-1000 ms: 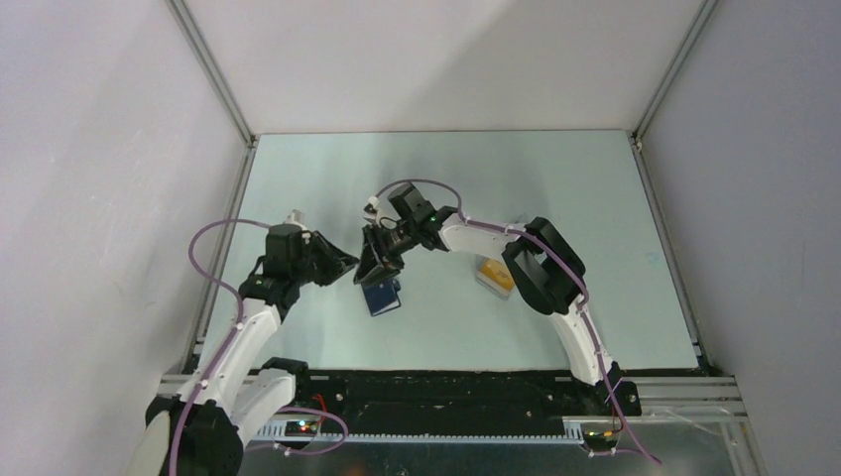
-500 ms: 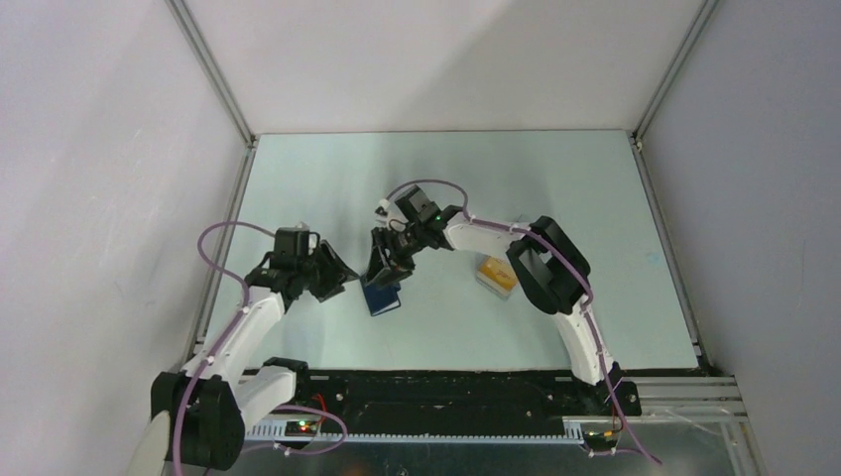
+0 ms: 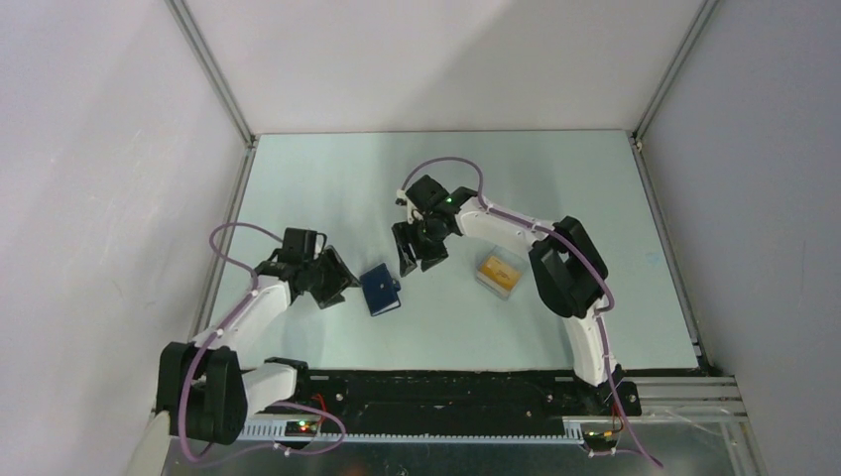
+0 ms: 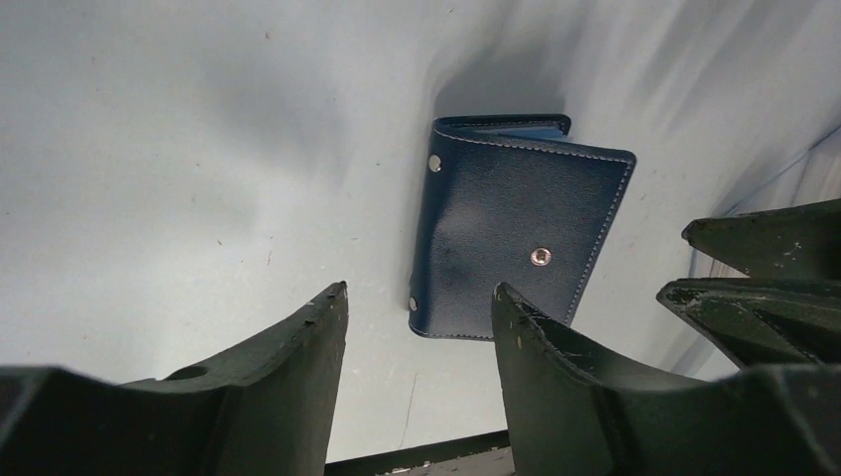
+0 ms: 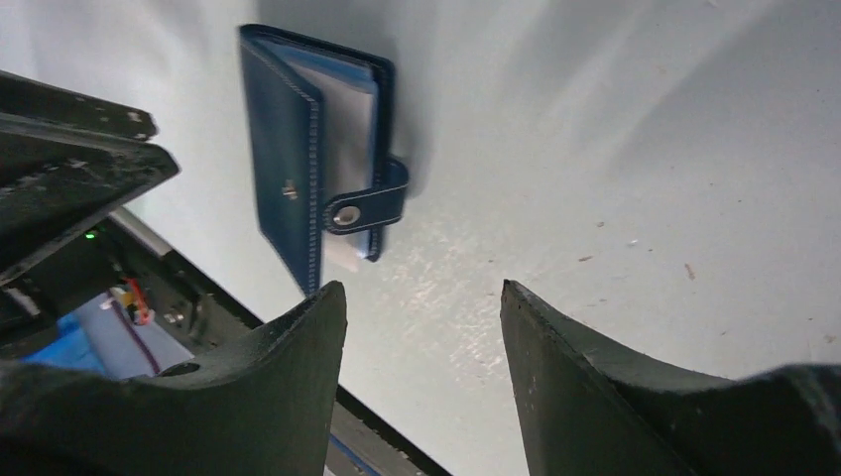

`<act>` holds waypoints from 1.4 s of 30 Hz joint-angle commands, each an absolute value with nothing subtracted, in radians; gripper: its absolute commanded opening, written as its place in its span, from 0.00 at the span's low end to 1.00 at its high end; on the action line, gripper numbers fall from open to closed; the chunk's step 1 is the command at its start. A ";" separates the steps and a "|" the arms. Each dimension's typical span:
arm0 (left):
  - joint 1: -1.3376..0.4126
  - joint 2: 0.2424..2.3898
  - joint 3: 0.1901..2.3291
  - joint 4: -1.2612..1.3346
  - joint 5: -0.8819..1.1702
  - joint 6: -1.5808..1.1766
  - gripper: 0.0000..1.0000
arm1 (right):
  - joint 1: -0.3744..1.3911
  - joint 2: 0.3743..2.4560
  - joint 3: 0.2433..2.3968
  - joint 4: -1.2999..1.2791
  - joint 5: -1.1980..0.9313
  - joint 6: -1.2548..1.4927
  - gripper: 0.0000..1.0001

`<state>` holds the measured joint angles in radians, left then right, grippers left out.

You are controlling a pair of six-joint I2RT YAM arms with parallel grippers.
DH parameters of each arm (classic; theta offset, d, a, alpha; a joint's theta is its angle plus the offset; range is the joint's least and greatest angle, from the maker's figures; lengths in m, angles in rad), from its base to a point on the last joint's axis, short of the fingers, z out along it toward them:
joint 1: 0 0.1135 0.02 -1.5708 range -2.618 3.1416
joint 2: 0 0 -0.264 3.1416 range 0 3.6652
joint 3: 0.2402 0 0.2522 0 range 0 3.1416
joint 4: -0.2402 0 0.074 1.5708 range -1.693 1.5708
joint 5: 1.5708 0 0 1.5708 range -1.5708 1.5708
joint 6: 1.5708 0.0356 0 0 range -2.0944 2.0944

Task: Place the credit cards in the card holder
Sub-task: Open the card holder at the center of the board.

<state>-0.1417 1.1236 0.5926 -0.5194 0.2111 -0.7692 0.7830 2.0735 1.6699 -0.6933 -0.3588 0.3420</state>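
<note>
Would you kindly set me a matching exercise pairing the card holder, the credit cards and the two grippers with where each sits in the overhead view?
Column 1
1. card holder
2. credit cards
3. left gripper
4. right gripper

Column 2
A. orange, farthest right of the four
B. jaws open, just left of the card holder
C. dark blue, lying between the two grippers
D. jaws open, just beyond the card holder and to its right

Pairs: 1-C, 2-A, 3-B, 4-D
</note>
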 commanded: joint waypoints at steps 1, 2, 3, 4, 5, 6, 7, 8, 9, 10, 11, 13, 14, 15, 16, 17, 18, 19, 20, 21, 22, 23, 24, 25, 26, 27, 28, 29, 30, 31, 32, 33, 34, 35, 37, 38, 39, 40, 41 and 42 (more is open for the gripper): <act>-0.151 1.157 0.598 -0.479 0.226 -0.757 0.60 | 0.780 2.128 1.701 -0.773 -0.335 0.288 0.63; -0.151 1.174 0.597 -0.470 0.233 -0.762 0.60 | 0.781 2.150 1.711 -0.781 -0.341 0.290 0.63; -0.151 1.183 0.597 -0.453 0.246 -0.764 0.60 | 0.785 2.159 1.735 -0.794 -0.359 0.291 0.63; -0.152 1.199 0.596 -0.445 0.250 -0.771 0.60 | 0.787 2.177 1.745 -0.796 -0.368 0.291 0.63; -0.152 1.208 0.595 -0.428 0.257 -0.773 0.60 | 0.792 2.186 1.767 -0.801 -0.389 0.293 0.63; -0.152 1.225 0.591 -0.409 0.263 -0.780 0.60 | 0.795 2.205 1.780 -0.812 -0.410 0.295 0.63; -0.151 1.232 0.588 -0.400 0.266 -0.787 0.60 | 0.800 2.215 1.806 -0.816 -0.417 0.297 0.63; -0.153 1.248 0.586 -0.383 0.273 -0.790 0.60 | 0.802 2.236 1.822 -0.833 -0.430 0.299 0.63; -0.152 1.263 0.583 -0.373 0.276 -0.795 0.60 | 0.805 2.245 1.852 -0.841 -0.436 0.300 0.63; -0.151 1.271 0.583 -0.355 0.283 -0.798 0.60 | 0.807 2.265 1.875 -0.854 -0.446 0.299 0.63; -0.151 1.286 0.581 -0.347 0.286 -0.805 0.60 | 0.810 2.267 1.881 -0.855 -0.453 0.299 0.63; -0.150 1.311 0.576 -0.316 0.298 -0.814 0.60 | 0.812 2.265 1.883 -0.845 -0.479 0.300 0.63; -0.150 1.320 0.575 -0.298 0.308 -0.816 0.60 | 0.815 2.262 1.883 -0.840 -0.490 0.300 0.63; -0.150 1.338 0.573 -0.288 0.315 -0.821 0.60 | 0.817 2.259 1.883 -0.837 -0.493 0.301 0.64; -0.150 1.348 0.573 -0.272 0.318 -0.823 0.60 | 0.820 2.258 1.884 -0.835 -0.498 0.301 0.65; -0.150 1.365 0.572 -0.265 0.322 -0.826 0.60 | 0.822 2.257 1.885 -0.834 -0.497 0.301 0.66; -0.151 1.371 0.571 -0.251 0.324 -0.827 0.60 | 0.825 2.257 1.885 -0.829 -0.492 0.302 0.68; -0.151 1.381 0.571 -0.245 0.328 -0.828 0.60 | 0.826 2.264 1.887 -0.829 -0.491 0.302 0.69; -0.150 1.384 0.570 -0.235 0.329 -0.829 0.60 | 0.827 2.268 1.894 -0.831 -0.486 0.303 0.69; -0.150 1.387 0.568 -0.231 0.332 -0.831 0.60 | 0.828 2.279 1.899 -0.834 -0.486 0.303 0.69; -0.151 1.388 0.569 -0.225 0.333 -0.831 0.60 | 0.831 2.286 1.913 -0.841 -0.483 0.304 0.70; -0.151 1.391 0.567 -0.220 0.335 -0.831 0.60 | 0.833 2.301 1.924 -0.848 -0.477 0.301 0.70; -0.151 1.393 0.565 -0.218 0.336 -0.831 0.60 | 0.836 2.310 1.947 -0.862 -0.476 0.300 0.70; -0.151 1.396 0.564 -0.215 0.340 -0.832 0.60 | 0.838 2.326 1.957 -0.875 -0.478 0.299 0.70; -0.151 1.399 0.563 -0.213 0.341 -0.834 0.60 | 0.840 2.332 1.976 -0.881 -0.478 0.302 0.70; -0.151 1.400 0.561 -0.210 0.342 -0.834 0.60 | 0.843 2.342 1.990 -0.885 -0.482 0.305 0.70; -0.151 1.400 0.557 -0.208 0.342 -0.836 0.60 | 0.846 2.346 1.996 -0.886 -0.486 0.305 0.70; -0.151 1.400 0.555 -0.205 0.342 -0.836 0.60 | 0.850 2.351 2.003 -0.887 -0.487 0.310 0.70; -0.151 1.401 0.551 -0.205 0.342 -0.837 0.60 | 0.852 2.352 2.005 -0.885 -0.485 0.314 0.71; -0.151 1.401 0.549 -0.203 0.341 -0.838 0.60 | 0.854 2.358 2.009 -0.886 -0.481 0.320 0.71; -0.150 1.402 0.545 -0.202 0.341 -0.840 0.60 | 0.855 2.369 2.015 -0.890 -0.478 0.325 0.71; -0.150 1.402 0.543 -0.201 0.343 -0.844 0.60 | 0.857 2.376 2.029 -0.904 -0.469 0.332 0.71; -0.150 1.400 0.539 -0.201 0.344 -0.848 0.60 | 0.857 2.388 2.035 -0.911 -0.466 0.335 0.71; -0.150 1.397 0.536 -0.200 0.344 -0.850 0.61 | 0.861 2.392 2.040 -0.916 -0.456 0.341 0.71; -0.150 1.388 0.530 -0.201 0.347 -0.858 0.63 | 0.862 2.399 2.038 -0.908 -0.447 0.358 0.72; -0.150 1.381 0.525 -0.200 0.347 -0.863 0.63 | 0.863 2.403 2.038 -0.905 -0.442 0.373 0.72; -0.151 1.376 0.523 -0.200 0.347 -0.865 0.64 | 0.863 2.404 2.039 -0.897 -0.430 0.379 0.72; -0.151 1.369 0.521 -0.201 0.347 -0.868 0.64 | 0.862 2.408 2.039 -0.893 -0.415 0.392 0.71; -0.150 1.366 0.520 -0.201 0.347 -0.869 0.64 | 0.862 2.409 2.040 -0.884 -0.404 0.398 0.71; -0.151 1.361 0.518 -0.200 0.347 -0.870 0.64 | 0.861 2.412 2.041 -0.882 -0.373 0.410 0.70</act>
<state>-0.1452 1.3724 0.5514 -0.1806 0.3397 -0.8566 0.8471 2.3783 2.0026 -0.9226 -0.4507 0.3523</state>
